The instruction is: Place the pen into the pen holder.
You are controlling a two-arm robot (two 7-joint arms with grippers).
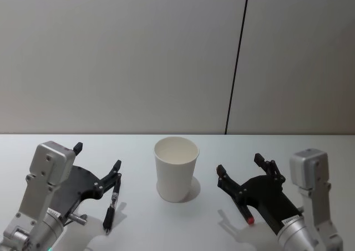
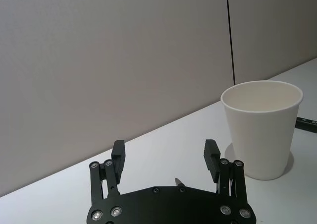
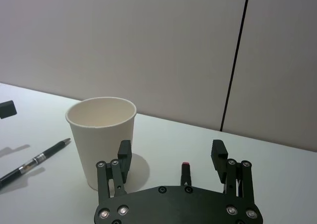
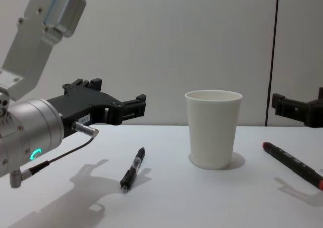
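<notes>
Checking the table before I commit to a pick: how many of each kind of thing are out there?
Cups: 1 (white pen holder, upright)
Pens: 2 (black pen left of it, red-ended pen right of it)
Total: 3 on the table. The left gripper and right gripper hover open, one over each pen.

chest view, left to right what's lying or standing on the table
From the left: slim black pen with a silver band → plain white tapered paper cup → thicker black pen with a red end. The left gripper hangs open above the slim pen, the right gripper open above the red-ended one.
</notes>
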